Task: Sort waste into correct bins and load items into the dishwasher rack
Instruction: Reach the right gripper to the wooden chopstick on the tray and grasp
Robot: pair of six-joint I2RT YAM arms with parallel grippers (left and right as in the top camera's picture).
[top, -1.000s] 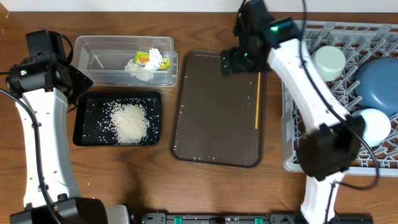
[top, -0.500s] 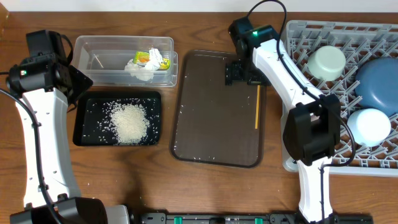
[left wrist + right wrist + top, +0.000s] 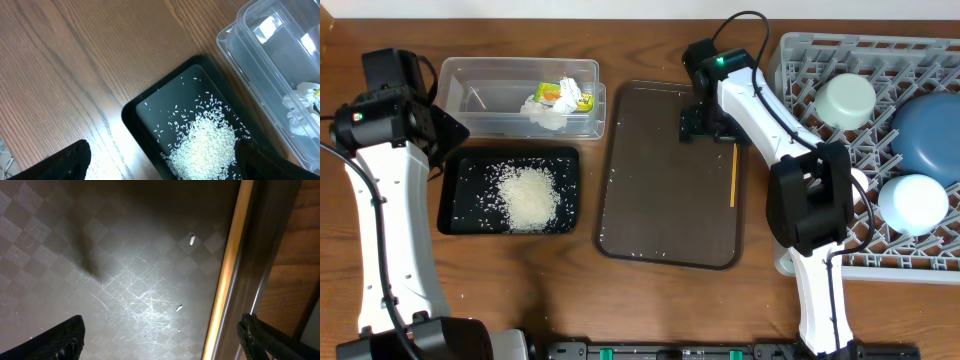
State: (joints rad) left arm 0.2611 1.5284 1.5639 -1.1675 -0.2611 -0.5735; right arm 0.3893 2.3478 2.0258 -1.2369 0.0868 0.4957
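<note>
My right gripper (image 3: 705, 122) is open and empty, low over the far right part of the brown tray, beside the top end of the thin yellow stick (image 3: 733, 175). In the right wrist view the stick (image 3: 227, 280) lies between the spread fingers, close to the right one (image 3: 272, 340). My left gripper (image 3: 448, 135) is open and empty over the black tray's (image 3: 455, 215) left end. White rice (image 3: 205, 145) lies heaped in the black tray. The wrapper (image 3: 563, 95) and tissue (image 3: 545, 112) lie in the clear tub (image 3: 480, 75). A pale pink cup shows partly behind my right arm.
The grey rack (image 3: 800, 70) at right holds the mint-green bowl (image 3: 847, 100), dark blue dish (image 3: 928, 130) and light blue bowl (image 3: 913, 203). The brown tray (image 3: 660, 200) has a few stray rice grains (image 3: 192, 240). The right arm reaches across the rack's left edge.
My right arm has swung in and come down onto the brown tray by the stick's top end. The left arm has not moved.
</note>
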